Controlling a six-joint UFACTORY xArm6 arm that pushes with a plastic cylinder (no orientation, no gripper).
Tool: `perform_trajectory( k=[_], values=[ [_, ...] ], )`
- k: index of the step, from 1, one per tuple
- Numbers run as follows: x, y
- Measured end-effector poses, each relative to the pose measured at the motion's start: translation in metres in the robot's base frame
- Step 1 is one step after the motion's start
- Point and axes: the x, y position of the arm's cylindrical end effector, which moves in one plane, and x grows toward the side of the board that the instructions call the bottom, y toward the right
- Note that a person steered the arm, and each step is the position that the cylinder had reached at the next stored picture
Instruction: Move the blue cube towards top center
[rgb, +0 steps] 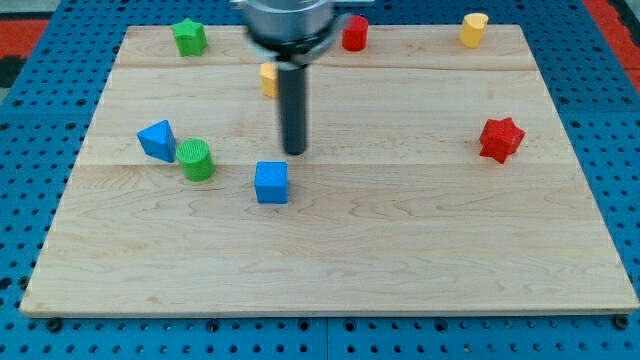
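Note:
The blue cube (271, 183) sits on the wooden board (400, 250), left of the middle. My tip (294, 151) is just above and to the right of the cube in the view, a short gap away, not touching it. The rod rises straight up to the arm's grey end at the view's top.
A blue triangular block (157, 139) and a green cylinder (197, 159) lie left of the cube. A yellow block (269, 78) is partly hidden behind the rod. A green star (189, 37), a red cylinder (355, 33) and a yellow block (474, 29) line the top edge. A red star (501, 139) is at the right.

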Motion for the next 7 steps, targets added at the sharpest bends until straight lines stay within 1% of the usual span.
perform_trajectory(
  k=[1,2,3,4,5,6,7],
  values=[
    [0.066,0.01],
    [0.079,0.018],
    [0.077,-0.067],
    [0.077,-0.123],
    [0.11,-0.098],
    [0.099,-0.014],
    [0.108,-0.041]
  ],
)
